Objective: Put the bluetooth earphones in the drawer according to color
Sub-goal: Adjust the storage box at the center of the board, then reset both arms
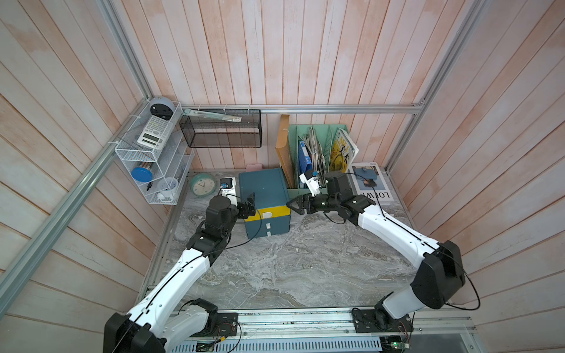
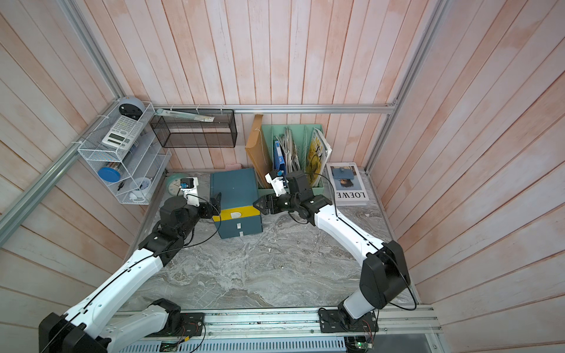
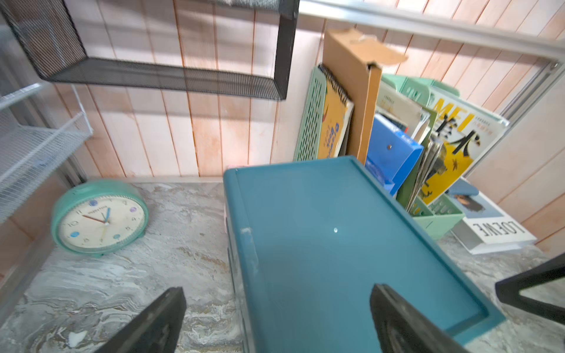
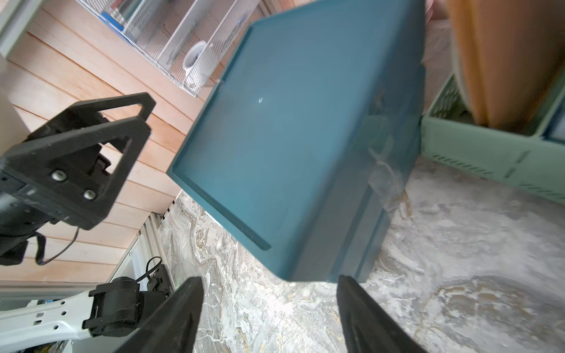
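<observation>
1. a dark blue-green chest of drawers [image 1: 263, 189] stands on the grey tabletop [image 1: 290, 269]. it is near the middle of the frame in both top views, close to the back wall.
2. its top drawer has a yellow front [image 1: 275, 211]. the two fronts under it are blue-green, each with a small white tab. all three look pushed in.
3. the left pincer [image 1: 248, 205] is at the left front corner of the chest, by the yellow front. it is wide open and holds nothing. in the left wrist view its black fingers [image 3: 159, 318] stand far apart at the bottom of the frame, with the left edge of the chest top between them.
4. the right pincer [image 1: 292, 205] points at the right front corner of the chest, just beside the yellow front. it is open too, with nothing in it. i cannot tell if its tips touch the chest.
5. a round green clock [image 1: 202, 184] sits left of the chest. a green file rack [image 1: 318, 143] full of papers stands to its right, and a magazine [image 1: 371, 183] lies flat further right.
6. a small pink thing [image 1: 254, 166] peeks out behind the chest at the wall. i cannot tell what it is.
</observation>
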### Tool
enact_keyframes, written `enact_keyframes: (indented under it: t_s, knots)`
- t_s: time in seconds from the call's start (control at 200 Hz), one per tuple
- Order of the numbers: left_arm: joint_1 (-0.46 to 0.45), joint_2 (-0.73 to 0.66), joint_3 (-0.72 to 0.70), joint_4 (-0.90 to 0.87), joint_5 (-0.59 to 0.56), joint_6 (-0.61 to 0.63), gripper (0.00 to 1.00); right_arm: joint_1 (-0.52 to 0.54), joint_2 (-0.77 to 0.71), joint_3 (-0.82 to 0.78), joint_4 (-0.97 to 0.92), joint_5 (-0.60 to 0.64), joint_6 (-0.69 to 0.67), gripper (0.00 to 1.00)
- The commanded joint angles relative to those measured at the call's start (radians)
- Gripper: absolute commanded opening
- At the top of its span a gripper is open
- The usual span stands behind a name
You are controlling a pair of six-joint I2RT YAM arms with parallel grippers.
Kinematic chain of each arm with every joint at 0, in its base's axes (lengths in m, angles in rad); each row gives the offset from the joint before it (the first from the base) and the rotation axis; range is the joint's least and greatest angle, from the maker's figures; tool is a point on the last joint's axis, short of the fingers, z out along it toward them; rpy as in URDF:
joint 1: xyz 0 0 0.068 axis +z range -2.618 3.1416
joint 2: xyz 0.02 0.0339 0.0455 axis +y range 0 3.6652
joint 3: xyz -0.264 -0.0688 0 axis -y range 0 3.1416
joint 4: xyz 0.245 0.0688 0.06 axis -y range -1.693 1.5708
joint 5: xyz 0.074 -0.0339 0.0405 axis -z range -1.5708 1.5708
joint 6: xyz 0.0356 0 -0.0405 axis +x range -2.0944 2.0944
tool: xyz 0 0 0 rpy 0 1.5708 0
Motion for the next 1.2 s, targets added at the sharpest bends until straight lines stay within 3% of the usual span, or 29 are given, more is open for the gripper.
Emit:
enact_keyframes:
  t_s: [0.0, 0.215, 0.32, 0.525, 0.665, 0.74, 0.975, 1.195]
  knots:
    - [-0.002, -0.088, 0.025, -0.040, -0.100, -0.012, 1.00, -0.050, -0.087, -0.022, -0.077, 0.075, -0.062, 0.81]
    - [0.003, -0.198, -0.201, 0.106, -0.500, -0.005, 1.00, -0.233, -0.229, -0.180, -0.143, 0.386, -0.054, 0.89]
    - [0.021, -0.143, -0.272, 0.150, -0.579, -0.024, 1.00, -0.311, -0.313, -0.298, -0.075, 0.470, -0.078, 0.98]
    - [0.039, 0.017, -0.403, 0.397, -0.665, -0.043, 1.00, -0.365, -0.376, -0.476, 0.073, 0.717, -0.136, 0.98]
    - [0.044, 0.108, -0.522, 0.711, -0.667, 0.055, 1.00, -0.365, -0.375, -0.646, 0.341, 0.813, -0.162, 0.98]
    - [0.071, 0.146, -0.555, 0.796, -0.664, 0.071, 1.00, -0.366, -0.340, -0.711, 0.484, 0.888, -0.192, 0.98]
    - [0.162, 0.306, -0.658, 1.092, -0.598, 0.070, 1.00, -0.369, -0.175, -0.761, 0.779, 1.009, -0.258, 0.98]
    - [0.234, 0.363, -0.627, 1.105, -0.503, 0.090, 1.00, -0.367, -0.107, -0.740, 0.870, 1.056, -0.375, 0.98]
